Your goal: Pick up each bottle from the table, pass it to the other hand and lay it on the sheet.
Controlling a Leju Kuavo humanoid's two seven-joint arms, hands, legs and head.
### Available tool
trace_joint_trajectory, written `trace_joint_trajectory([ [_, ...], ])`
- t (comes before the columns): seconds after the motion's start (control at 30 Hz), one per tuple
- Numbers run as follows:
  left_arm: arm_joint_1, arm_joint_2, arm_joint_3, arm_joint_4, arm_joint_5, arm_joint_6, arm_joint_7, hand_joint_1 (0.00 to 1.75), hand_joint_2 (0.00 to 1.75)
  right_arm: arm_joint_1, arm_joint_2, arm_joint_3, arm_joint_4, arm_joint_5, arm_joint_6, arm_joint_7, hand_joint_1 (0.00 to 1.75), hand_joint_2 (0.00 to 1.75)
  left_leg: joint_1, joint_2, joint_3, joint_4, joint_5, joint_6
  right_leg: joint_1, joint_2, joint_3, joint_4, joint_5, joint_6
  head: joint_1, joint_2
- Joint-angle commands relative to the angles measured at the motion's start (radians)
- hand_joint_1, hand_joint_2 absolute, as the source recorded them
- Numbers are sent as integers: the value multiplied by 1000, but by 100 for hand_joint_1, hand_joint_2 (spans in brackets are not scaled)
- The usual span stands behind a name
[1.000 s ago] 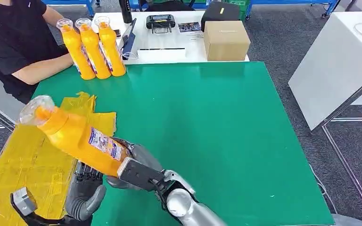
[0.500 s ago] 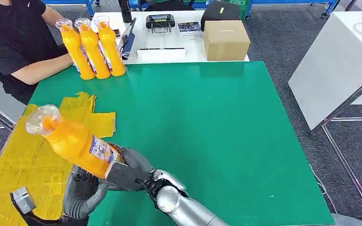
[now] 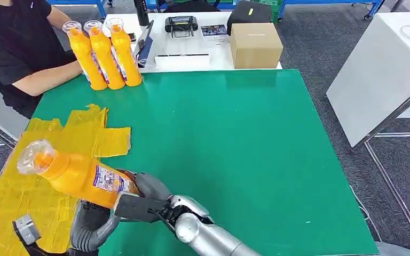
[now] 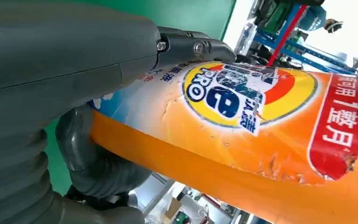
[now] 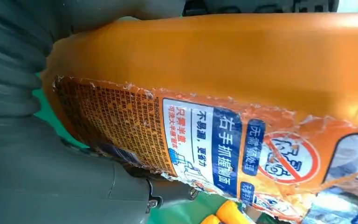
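An orange bottle (image 3: 77, 176), gripped at its base by both the right hand (image 3: 141, 198) and left hand (image 3: 93, 224), has tipped lower and further left, nearly level above the yellow sheet (image 3: 26, 186) at the counter's (image 3: 235, 138) near left.

Silver arm (image 3: 213, 242), grey ribbed hand (image 4: 51, 93), small screws

the held bottle (image 3: 77, 176) hides most of the left hand (image 3: 93, 224); the bottle's base sits behind the right hand (image 3: 139, 200).
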Motion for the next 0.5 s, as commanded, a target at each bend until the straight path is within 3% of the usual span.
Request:
trace_joint_trajectory([
  [0.03,-89,-9,-24,19,5,-12,-5,0,175,21,0,114,125,15,26,-2,175,175,2,-4,1,-1,1,-1,2,-3,3,-3,1,-1,0,0],
  [0.5,-109,-28,27,31,27,-3,-11,0,175,21,0,191,161,10,47,-32,175,175,1,-3,1,-1,1,-1,1,-2,-2,-2,0,-1,0,0],
])
